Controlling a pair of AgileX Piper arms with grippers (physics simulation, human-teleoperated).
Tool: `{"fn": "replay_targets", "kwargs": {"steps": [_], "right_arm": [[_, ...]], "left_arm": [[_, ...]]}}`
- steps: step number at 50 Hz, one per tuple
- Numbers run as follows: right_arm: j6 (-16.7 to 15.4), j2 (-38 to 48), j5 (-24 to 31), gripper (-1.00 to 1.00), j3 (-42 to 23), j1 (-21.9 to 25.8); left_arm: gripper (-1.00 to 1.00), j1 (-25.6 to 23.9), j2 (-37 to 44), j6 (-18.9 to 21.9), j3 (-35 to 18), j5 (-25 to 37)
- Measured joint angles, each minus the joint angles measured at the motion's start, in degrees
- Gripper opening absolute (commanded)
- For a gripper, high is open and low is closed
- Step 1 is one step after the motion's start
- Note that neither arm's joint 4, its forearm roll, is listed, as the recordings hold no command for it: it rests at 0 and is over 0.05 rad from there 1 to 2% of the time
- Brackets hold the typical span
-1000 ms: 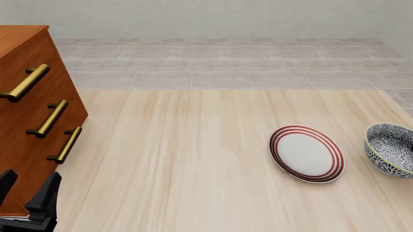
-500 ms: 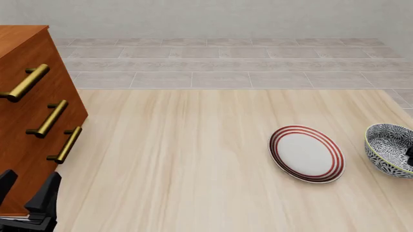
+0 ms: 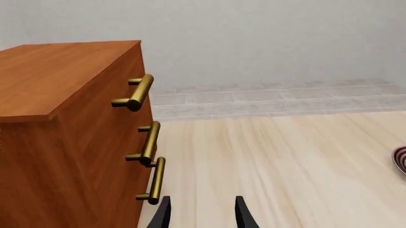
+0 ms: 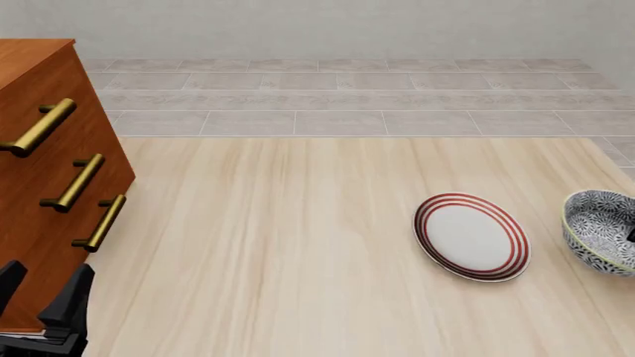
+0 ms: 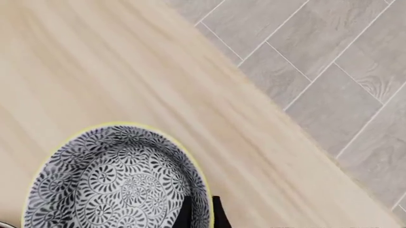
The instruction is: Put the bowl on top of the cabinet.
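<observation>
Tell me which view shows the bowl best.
The right wrist view: the bowl is large in its lower left, with its patterned inside and yellowish rim clear. The front view cuts it off at the table's right edge. The left wrist view misses it.

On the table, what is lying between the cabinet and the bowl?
In the front view, the plate with red rings lies between them, close to the bowl at the right edge. From the cabinet to the plate there is only bare table.

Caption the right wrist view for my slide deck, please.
Right gripper closed on the rim of the blue-and-white bowl near the table edge.
</observation>
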Motion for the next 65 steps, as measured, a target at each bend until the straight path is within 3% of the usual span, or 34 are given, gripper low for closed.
{"fn": "replay_targets", "kwargs": {"steps": [49,65], "right_arm": [[-0.7,-10.6,8.0,-1.0,-4.0,1.5],[-1.0,-16.3,11.5,-1.0,-5.8,4.2]], "left_arm": [[1.0,0.0,-1.8,-0.2,0.0,1.5],[1.0,0.1,-1.6,-0.4,0.0,1.2]]}}
